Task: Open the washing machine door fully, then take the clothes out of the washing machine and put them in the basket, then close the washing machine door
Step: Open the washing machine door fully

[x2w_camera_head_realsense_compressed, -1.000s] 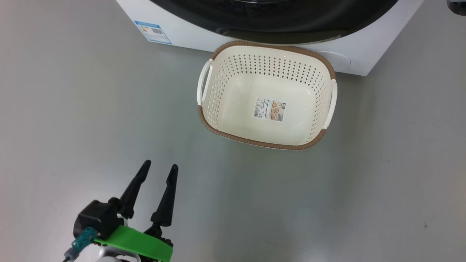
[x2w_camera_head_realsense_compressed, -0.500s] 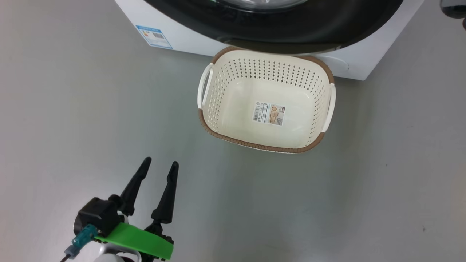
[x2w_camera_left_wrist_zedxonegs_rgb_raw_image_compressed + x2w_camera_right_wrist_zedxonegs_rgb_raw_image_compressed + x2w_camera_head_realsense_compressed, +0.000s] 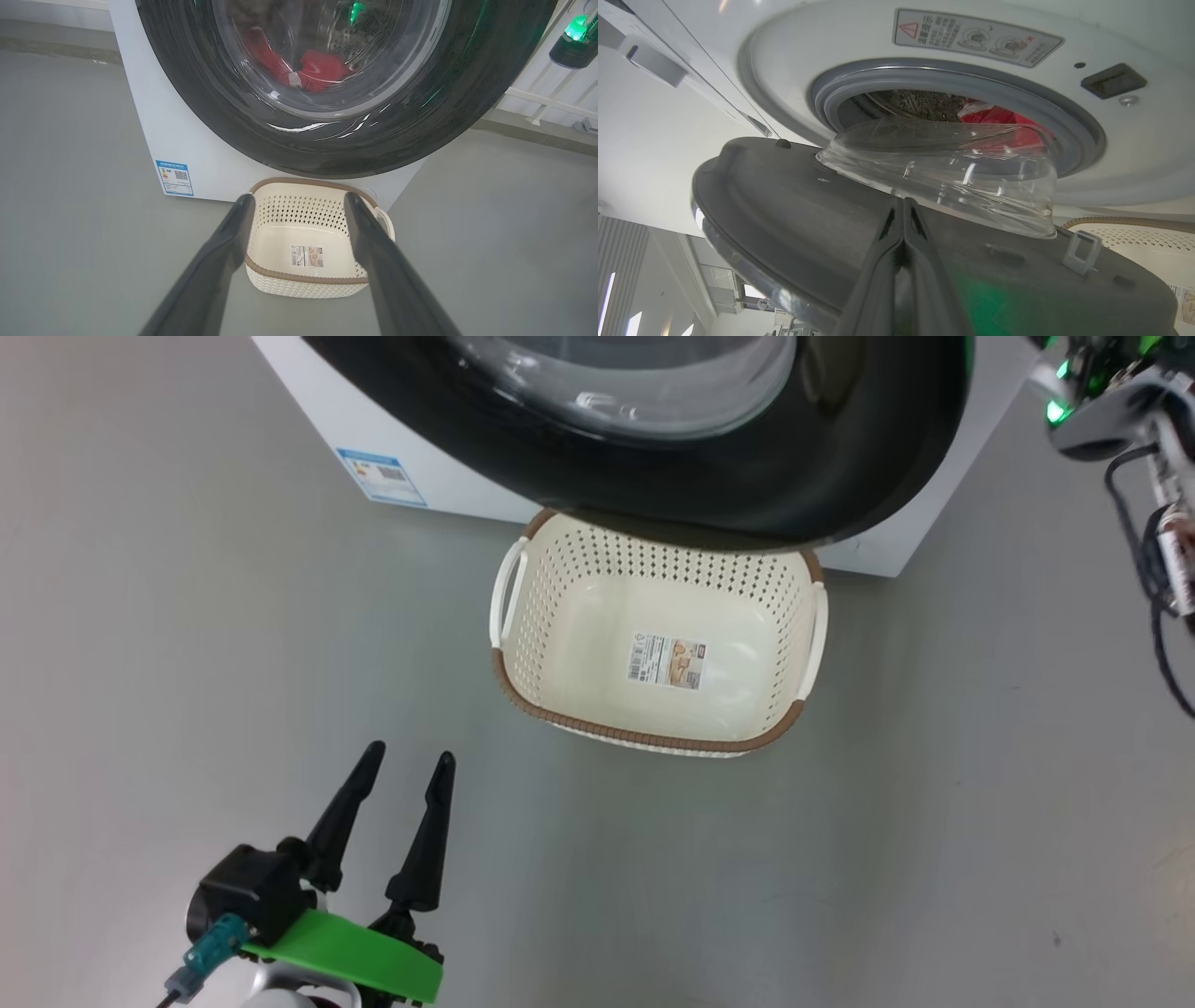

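The washing machine (image 3: 331,406) stands at the top of the head view. Its washing machine door (image 3: 766,476), black-rimmed with a glass bowl, hangs partly open over the far rim of the basket (image 3: 653,739). In the right wrist view my right gripper (image 3: 903,201) is shut, with its tips against the door's grey inner face (image 3: 784,196) beside the glass bowl. Red clothes (image 3: 999,116) lie in the drum, and the left wrist view shows the clothes (image 3: 322,70) through the glass. My left gripper (image 3: 410,753) is open and holds nothing, well above the floor in front of the basket (image 3: 303,276).
The basket sits on grey floor right against the machine's front, with a paper label on its bottom and nothing else inside. My right arm's wrist (image 3: 1102,411), with green lights and cables, is at the upper right. Open floor lies left and right of the basket.
The door has swung further out and now covers the basket's far rim. The head camera has shifted, bringing my right wrist into view. My left gripper has stayed put.
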`<state>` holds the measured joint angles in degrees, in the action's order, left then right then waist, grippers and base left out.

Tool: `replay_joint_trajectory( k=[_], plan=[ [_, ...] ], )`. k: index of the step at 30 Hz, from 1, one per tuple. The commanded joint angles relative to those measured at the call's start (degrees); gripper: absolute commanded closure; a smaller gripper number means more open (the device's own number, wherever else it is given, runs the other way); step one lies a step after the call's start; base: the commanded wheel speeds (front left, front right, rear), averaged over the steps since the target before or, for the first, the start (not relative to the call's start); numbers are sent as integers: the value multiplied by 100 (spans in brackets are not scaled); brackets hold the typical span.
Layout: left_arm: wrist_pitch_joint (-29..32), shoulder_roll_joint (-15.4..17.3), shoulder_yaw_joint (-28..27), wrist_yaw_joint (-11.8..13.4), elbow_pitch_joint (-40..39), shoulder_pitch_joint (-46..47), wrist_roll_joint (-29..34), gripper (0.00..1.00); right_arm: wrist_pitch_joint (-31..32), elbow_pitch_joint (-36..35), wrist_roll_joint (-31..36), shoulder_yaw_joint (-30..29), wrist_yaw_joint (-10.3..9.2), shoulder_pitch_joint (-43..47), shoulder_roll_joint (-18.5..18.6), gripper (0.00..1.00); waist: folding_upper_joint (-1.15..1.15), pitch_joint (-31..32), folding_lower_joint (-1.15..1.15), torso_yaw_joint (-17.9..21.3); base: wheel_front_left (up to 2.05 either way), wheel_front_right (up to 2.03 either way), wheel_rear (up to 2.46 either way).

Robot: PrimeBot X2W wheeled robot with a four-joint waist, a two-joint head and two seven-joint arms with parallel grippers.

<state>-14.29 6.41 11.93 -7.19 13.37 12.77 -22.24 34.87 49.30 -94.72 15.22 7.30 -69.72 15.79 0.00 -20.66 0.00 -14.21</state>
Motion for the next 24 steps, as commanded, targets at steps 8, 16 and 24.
replay_joint_trajectory(
  k=[8, 16, 24],
  plan=[
    [-71, 77, -200, -30, -82, -179, 102, 0, 308, -320, 66, 225, 19, 649, -307, 100, 0, 254, 0, 115, 0, 0, 0],
    [-71, 61, -190, -30, -64, -272, 152, 0, 504, -552, 72, 330, 19, 1002, -410, 100, 0, 456, 0, 119, 0, 0, 0],
    [-71, 41, -179, -30, -56, -350, 187, 0, 690, -774, 79, 434, 19, 1297, -492, 100, 0, 619, 0, 80, 0, 0, 0]
  ],
)
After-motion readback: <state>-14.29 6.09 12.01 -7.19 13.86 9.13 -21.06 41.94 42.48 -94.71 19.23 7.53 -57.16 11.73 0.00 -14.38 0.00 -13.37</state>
